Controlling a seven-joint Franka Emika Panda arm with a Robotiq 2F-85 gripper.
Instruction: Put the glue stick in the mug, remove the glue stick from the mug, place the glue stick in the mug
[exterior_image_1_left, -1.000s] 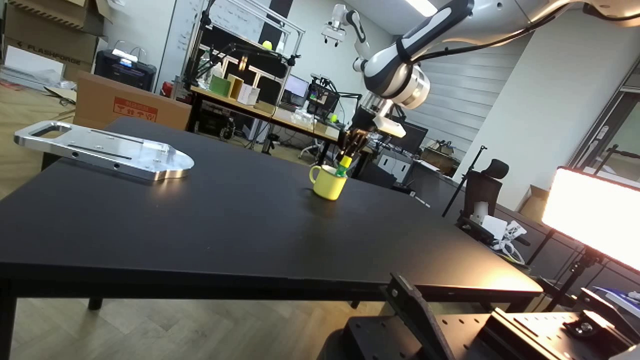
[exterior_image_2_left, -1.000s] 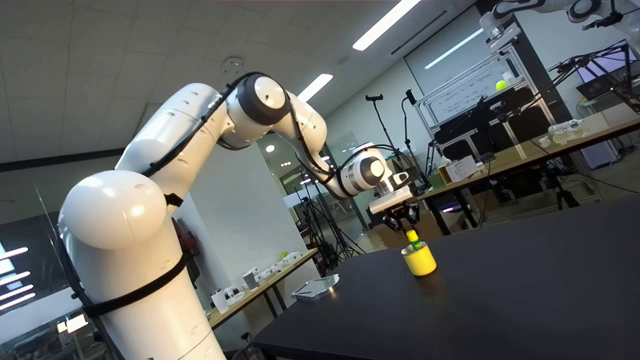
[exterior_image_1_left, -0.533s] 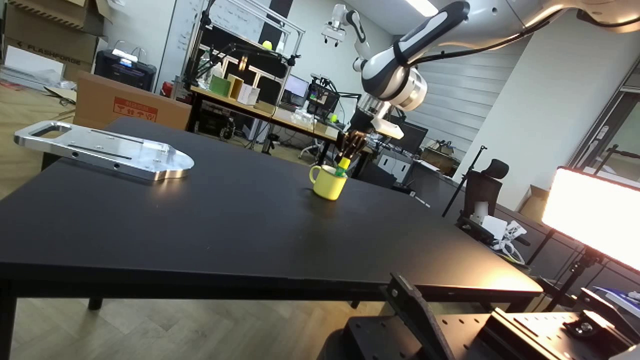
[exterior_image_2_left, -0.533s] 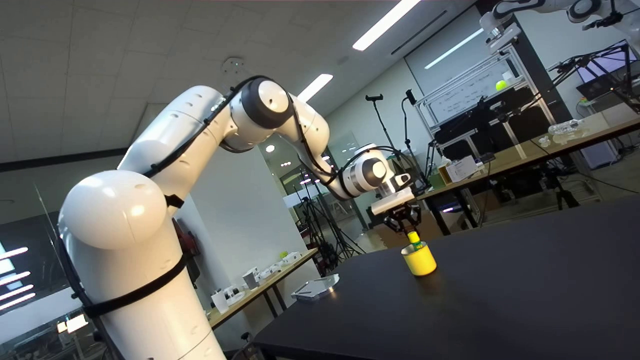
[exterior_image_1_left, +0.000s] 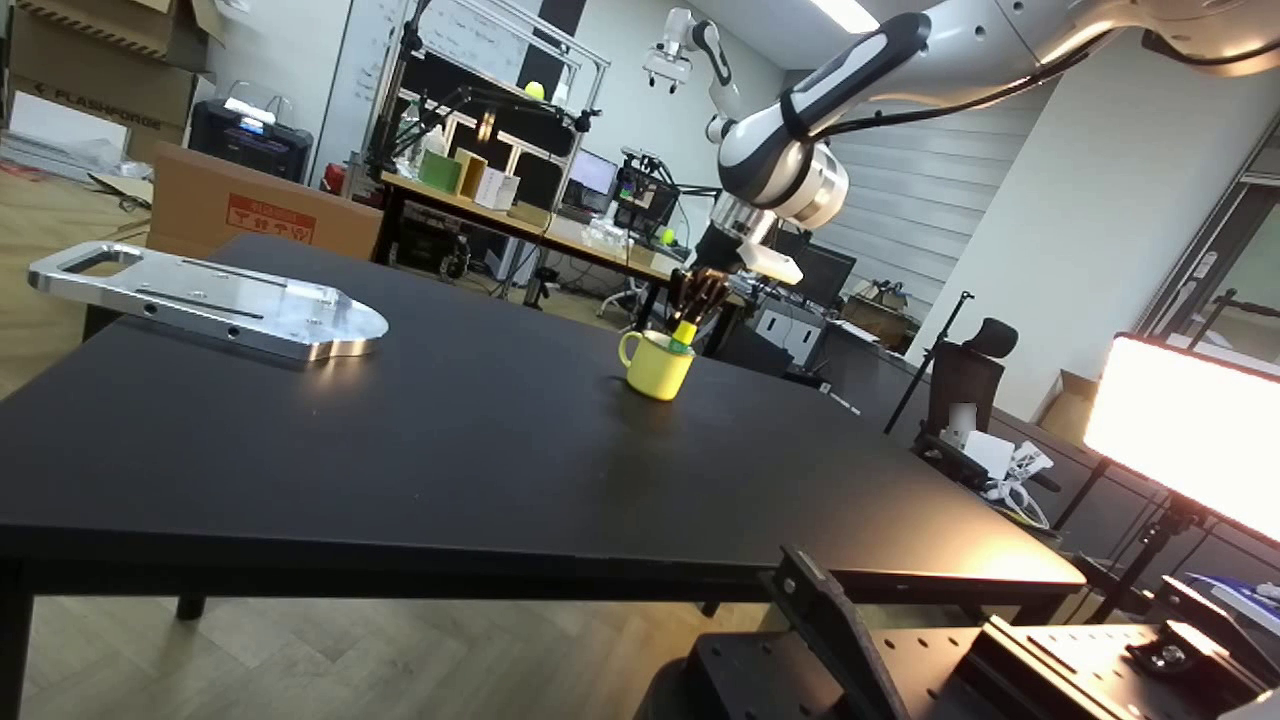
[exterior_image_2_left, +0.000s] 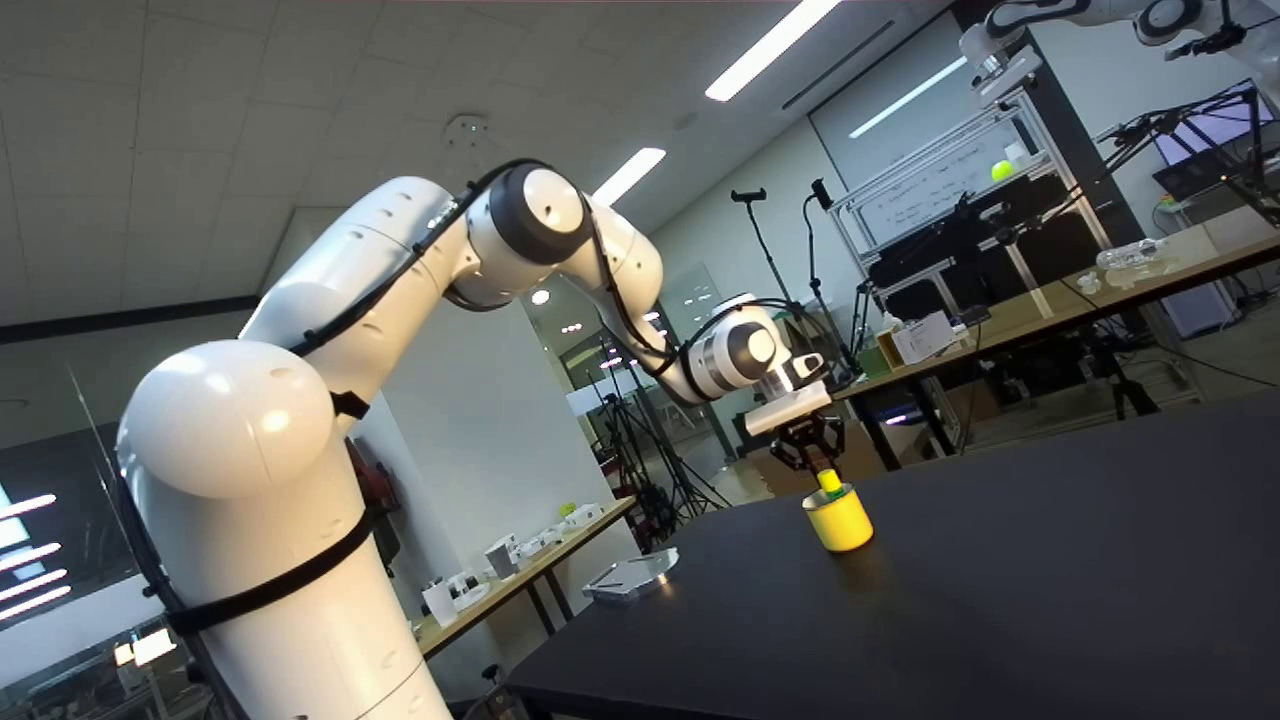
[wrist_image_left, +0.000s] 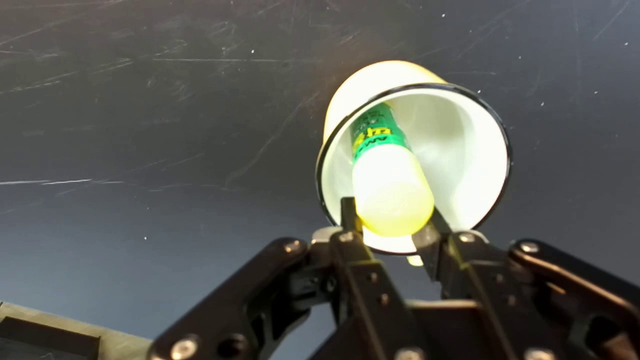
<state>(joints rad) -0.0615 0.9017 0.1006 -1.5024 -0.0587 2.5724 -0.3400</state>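
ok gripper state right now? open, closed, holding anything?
Gripper: closed, holding the glue stick by its yellow cap, lower part inside the mug.

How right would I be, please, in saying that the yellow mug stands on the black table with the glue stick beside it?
Not quite: the glue stick is partly inside the yellow mug, as the wrist view shows, not beside it; the mug stands on the black table.

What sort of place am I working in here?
Most likely a robotics lab or workshop: a second robot arm in the background, a bright light panel and a whiteboard with writing on it all point that way.
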